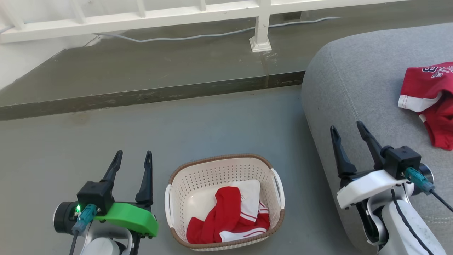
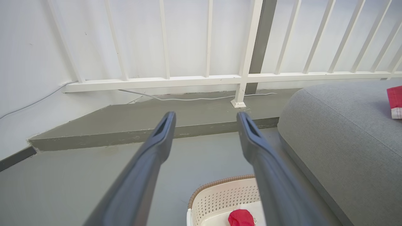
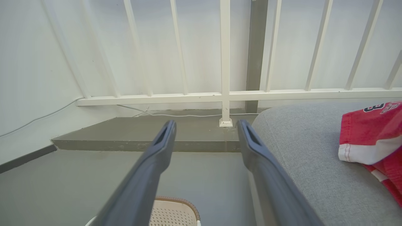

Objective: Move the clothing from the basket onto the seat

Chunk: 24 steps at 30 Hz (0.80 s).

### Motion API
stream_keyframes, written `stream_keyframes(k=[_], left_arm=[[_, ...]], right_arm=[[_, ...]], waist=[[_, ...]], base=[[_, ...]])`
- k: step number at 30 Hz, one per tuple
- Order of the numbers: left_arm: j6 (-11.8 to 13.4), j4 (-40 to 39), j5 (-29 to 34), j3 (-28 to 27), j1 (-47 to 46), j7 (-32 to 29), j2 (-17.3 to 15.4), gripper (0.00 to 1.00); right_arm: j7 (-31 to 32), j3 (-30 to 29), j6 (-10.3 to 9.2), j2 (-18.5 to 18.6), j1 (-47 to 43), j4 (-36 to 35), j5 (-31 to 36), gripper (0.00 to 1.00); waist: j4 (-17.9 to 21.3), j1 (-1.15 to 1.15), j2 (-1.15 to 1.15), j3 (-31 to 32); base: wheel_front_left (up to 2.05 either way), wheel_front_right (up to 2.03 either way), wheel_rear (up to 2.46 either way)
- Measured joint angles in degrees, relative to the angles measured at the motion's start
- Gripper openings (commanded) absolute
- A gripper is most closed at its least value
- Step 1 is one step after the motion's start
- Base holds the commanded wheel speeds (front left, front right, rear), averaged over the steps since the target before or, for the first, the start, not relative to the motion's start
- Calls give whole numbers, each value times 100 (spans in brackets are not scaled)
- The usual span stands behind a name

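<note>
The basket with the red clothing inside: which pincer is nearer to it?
Left. The left pincer hangs open just beside the left rim of the basket; the right pincer is open farther off, over the edge of the seat.

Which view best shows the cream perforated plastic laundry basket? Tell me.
Head view: the whole cream perforated basket, red and white clothing inside. Left wrist view catches its far end; right wrist view, one corner.

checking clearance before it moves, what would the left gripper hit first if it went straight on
The left gripper, open, points over the floor beside the basket. First in line looks to be the raised grey step below the railing, though depth is unclear.
</note>
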State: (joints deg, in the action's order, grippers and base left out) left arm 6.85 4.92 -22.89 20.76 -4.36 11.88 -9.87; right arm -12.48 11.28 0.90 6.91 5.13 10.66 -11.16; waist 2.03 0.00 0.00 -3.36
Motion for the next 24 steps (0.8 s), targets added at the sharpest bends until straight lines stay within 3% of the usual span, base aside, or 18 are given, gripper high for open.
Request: stream_keyframes(k=[24], left_arm=[[24, -274, 275, -21, 31, -125, 87, 100]], right_arm=[[208, -99, -97, 47, -105, -589, -53, 100]], waist=[[-64, 0, 0, -294]], base=[[0, 0, 0]])
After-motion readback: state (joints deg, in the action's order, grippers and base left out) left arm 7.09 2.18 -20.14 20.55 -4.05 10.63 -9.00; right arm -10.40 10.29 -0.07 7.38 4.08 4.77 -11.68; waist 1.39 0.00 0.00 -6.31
